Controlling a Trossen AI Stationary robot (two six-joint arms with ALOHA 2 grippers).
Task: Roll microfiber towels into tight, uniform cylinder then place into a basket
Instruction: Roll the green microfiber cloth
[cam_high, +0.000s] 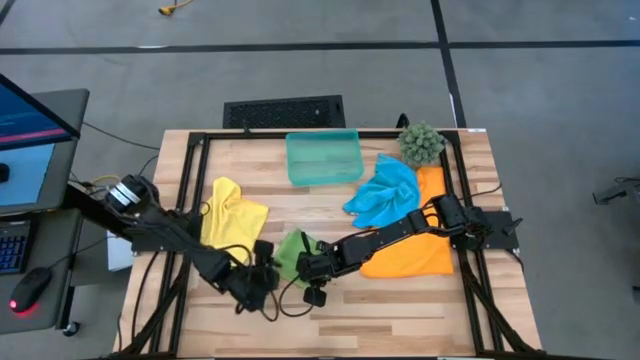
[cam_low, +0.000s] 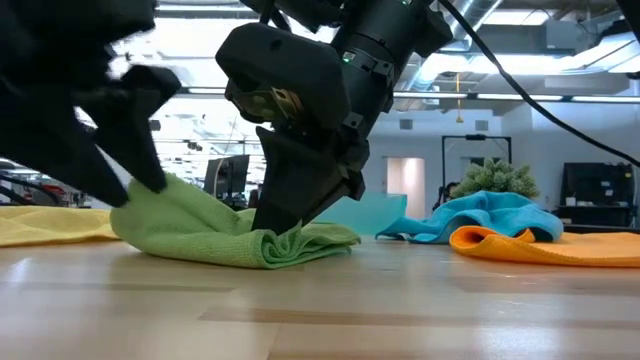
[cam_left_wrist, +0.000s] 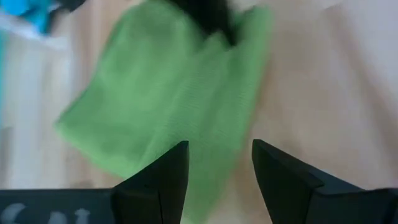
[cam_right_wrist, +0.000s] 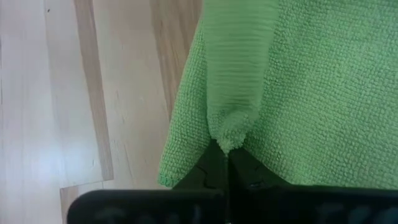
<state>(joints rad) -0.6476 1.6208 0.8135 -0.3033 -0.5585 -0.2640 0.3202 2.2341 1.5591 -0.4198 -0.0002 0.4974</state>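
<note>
The bright green towel (cam_high: 292, 250) lies bunched on the table's near middle, and it also shows in the low view (cam_low: 215, 235). My right gripper (cam_low: 283, 228) is shut on it, reaching in from the table's right. My left gripper (cam_left_wrist: 217, 168) is open at the towel's left end (cam_low: 140, 215), its fingers over the cloth's edge. The yellow towel (cam_high: 232, 212) lies flat to the left. The sky blue towel (cam_high: 385, 193) lies bunched on the orange towel (cam_high: 425, 245) at the right. The teal basket (cam_high: 323, 158) stands at the far middle. My right gripper pinches a raised fold (cam_right_wrist: 229, 134) of the green towel between its two fingers, near the towel's right end. The fingers (cam_low: 290, 205) slant down from above. The fold stands up as a ridge, and the remainder of the towel lies on the table. I cannot tell whether my left gripper touches the towel.
A spiky green plant ball (cam_high: 421, 143) stands at the far right corner beside the blue towel. A dark frame (cam_high: 190, 180) runs around the tabletop. Bare wood (cam_high: 400, 320) shows along the near edge.
</note>
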